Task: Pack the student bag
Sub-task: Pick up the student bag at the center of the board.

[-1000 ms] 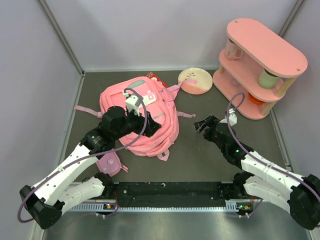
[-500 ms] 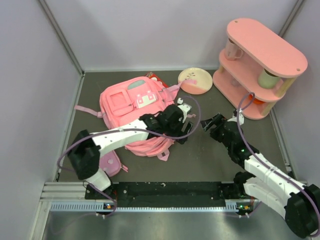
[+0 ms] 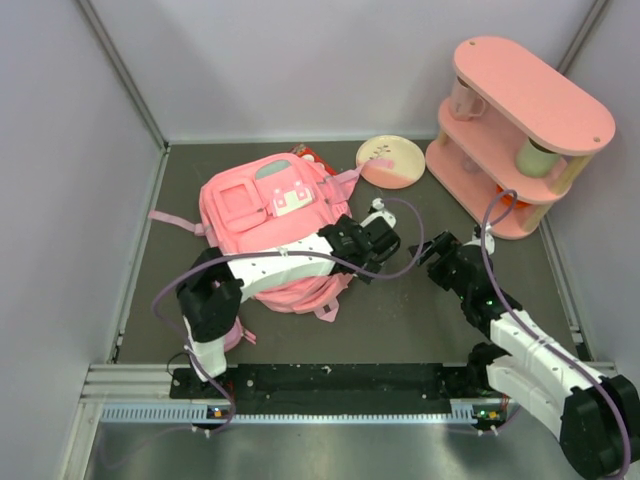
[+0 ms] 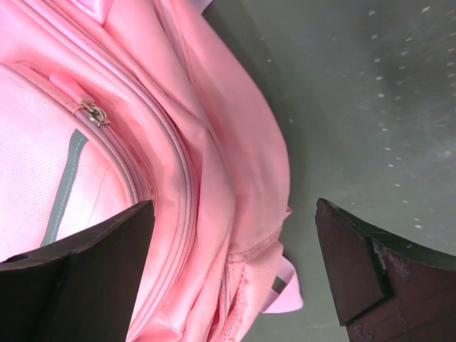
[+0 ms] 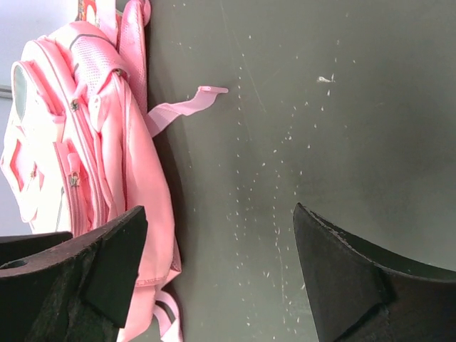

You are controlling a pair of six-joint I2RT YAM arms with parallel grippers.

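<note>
Pink student bag (image 3: 262, 215) still partly covered; left tool (image 3: 388, 240) swung right, wide apart.

Dark table (image 3: 400, 310) w/ student bag (image 3: 250, 205), round plate (image 3: 392, 160) & pink 2-tier shelf (image 3: 530, 90) on it.

- Between the parted fingers of the left gripper (image 4: 234, 206), the student bag (image 4: 142, 107) bulges in past one fingertip. Bare table (image 4: 370, 107) fills the gap up to the other fingertip.
- Between the spread fingers of the right gripper (image 5: 217, 210) there is mostly bare table.
- Outside one right fingertip lies the bag's side, and a loose strap (image 5: 187, 105) juts across the table ahead of the fingers.
- A narrow strip of bare table separates the two grippers.
- Well beyond the right fingers, a plate (image 3: 390, 160) and a pink shelf (image 3: 520, 130) block the back corner.
</note>
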